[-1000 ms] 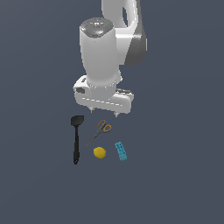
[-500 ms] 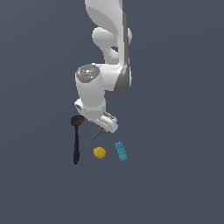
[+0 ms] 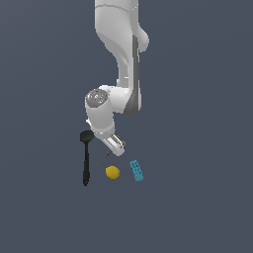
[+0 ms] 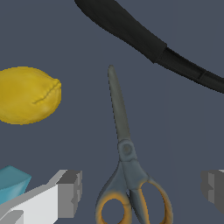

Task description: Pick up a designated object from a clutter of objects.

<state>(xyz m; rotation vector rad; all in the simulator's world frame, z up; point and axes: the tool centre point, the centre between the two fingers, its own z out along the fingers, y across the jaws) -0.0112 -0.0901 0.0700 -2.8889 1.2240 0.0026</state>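
The designated object, a small pair of scissors (image 4: pixel 125 151) with orange loop handles and shut grey blades, lies flat among the clutter of objects. In the wrist view my gripper (image 4: pixel 142 190) is open, one finger on each side of the handles, and neither fingertip (image 4: pixel 70 192) touches them. In the exterior view the arm has come low over the scissors (image 3: pixel 104 158); only the blade tip and a bit of orange handle show beside the gripper (image 3: pixel 115 144).
A long black spatula (image 3: pixel 86 159) lies on the exterior view's left of the scissors and shows as a dark bar (image 4: pixel 144 39) in the wrist view. A yellow lemon-like ball (image 3: pixel 112 172) (image 4: pixel 27 94) and a teal buttoned block (image 3: pixel 137 171) (image 4: pixel 11 183) sit close by.
The arm has dropped from high above the clutter to just over the scissors, and its hand now covers most of them in the exterior view. The objects have not moved.
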